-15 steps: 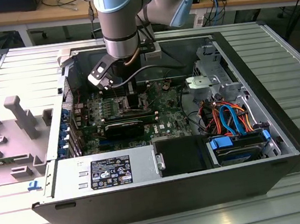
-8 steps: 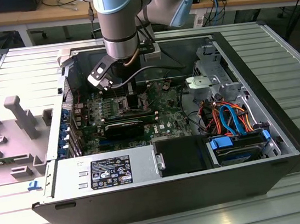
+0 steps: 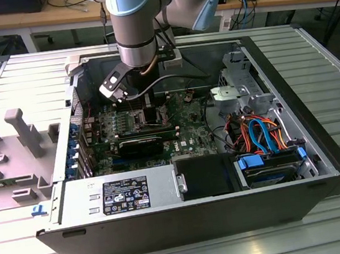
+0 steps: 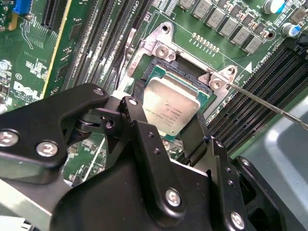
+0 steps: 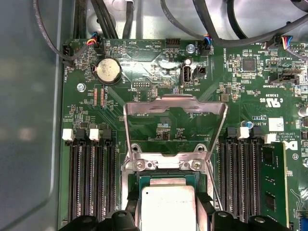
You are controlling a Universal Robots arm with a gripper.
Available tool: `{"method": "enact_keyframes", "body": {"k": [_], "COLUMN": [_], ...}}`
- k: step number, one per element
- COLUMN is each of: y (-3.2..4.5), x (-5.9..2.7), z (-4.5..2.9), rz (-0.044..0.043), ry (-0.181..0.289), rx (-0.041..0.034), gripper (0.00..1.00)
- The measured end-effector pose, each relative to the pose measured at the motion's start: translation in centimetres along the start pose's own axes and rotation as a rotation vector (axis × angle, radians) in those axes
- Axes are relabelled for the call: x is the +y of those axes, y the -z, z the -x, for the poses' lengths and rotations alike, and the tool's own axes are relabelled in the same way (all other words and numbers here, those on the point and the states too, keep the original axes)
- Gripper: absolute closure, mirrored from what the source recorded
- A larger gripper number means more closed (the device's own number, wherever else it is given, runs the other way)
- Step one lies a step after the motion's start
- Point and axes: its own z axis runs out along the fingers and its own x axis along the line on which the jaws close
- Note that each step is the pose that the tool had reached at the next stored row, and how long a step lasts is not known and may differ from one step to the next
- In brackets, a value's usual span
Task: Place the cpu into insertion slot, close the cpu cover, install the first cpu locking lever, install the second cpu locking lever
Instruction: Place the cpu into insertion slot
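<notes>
Cpu look: the cpu is a flat square, with a silvery-grey metal top on a thin green base.
Cpu place: in the mouth of the insertion slot; whether it is fully seated cannot be told.
Gripper: the gripper pinches the cpu by two opposite edges with black fingers.
Cover: the cpu cover stands raised, hinged at the slot's far edge.
Lever: a thin locking lever juts out beside the slot.
Surface: the open computer case lies on a ribbed grey table. With the case as a dial in the exterior view, the arm enters at 12 o'clock and the power supply sits at 7.
Room: wooden benches stand behind.
</notes>
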Motion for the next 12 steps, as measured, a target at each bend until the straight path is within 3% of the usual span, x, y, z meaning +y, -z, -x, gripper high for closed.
{"method": "enact_keyframes", "body": {"k": [2,3,8,12], "y": [-0.02,-0.01,0.01,0.61], "x": [0.01,0.00,0.00,0.03], "z": [-0.02,-0.01,-0.01,0.01], "rz": [0.0002,0.0000,-0.0002,0.0000], "ry": [0.000,0.000,0.000,0.000], "rx": [0.0005,0.0002,-0.0001,0.0001], "gripper": [0.44,0.38,0.38,0.38]}}
